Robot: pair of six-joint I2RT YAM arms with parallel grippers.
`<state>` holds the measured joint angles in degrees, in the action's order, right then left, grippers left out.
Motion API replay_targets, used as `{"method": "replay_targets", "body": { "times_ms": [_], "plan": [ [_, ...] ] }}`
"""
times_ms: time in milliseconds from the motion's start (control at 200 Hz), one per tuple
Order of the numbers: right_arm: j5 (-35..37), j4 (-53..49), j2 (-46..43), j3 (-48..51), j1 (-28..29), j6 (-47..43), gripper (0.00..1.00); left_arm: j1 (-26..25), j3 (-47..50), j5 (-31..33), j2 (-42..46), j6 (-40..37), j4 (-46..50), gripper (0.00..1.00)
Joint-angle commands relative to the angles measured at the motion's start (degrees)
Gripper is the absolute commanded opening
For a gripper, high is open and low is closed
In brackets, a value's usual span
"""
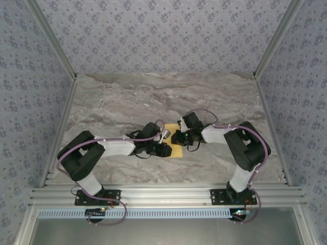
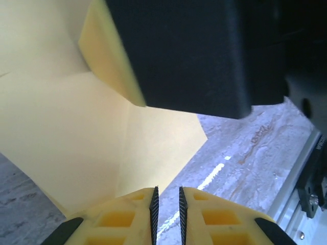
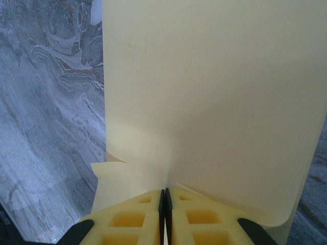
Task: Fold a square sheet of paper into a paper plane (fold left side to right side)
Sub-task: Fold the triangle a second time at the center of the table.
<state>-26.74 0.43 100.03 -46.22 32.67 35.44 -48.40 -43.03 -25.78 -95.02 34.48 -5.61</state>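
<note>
Marble table [image 1: 153, 97], seemingly mid-fold: right jaws clenched on the yellow sheet of paper [image 3: 204, 102] between both arms, left jaws barely parted, empty, beside it; next, lay over and crease.

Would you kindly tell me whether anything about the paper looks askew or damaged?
Slightly. The right gripper is shut on the square sheet of paper, and right beside its fingertips the paper puckers into a small bent flap instead of lying smooth. No tear shows.
</note>
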Motion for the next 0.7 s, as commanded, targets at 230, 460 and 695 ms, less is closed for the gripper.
{"method": "replay_targets", "body": {
  "times_ms": [230,460,695],
  "plan": [
    [2.83,-5.68,2.25,0.16,0.5,-1.54,0.11,-0.14,-2.29,2.88,-2.6,-1.9,1.96,0.19],
    [3.01,-6.12,2.32,-0.09,0.56,-1.84,0.11,-0.12,-1.47,4.31,-2.93,-1.75,1.99,0.18],
    [3.45,-6.84,2.32,-0.3,0.58,-2.22,0.11,-0.17,-0.85,4.78,-2.81,-1.63,2.37,0.18]
  ]
}}
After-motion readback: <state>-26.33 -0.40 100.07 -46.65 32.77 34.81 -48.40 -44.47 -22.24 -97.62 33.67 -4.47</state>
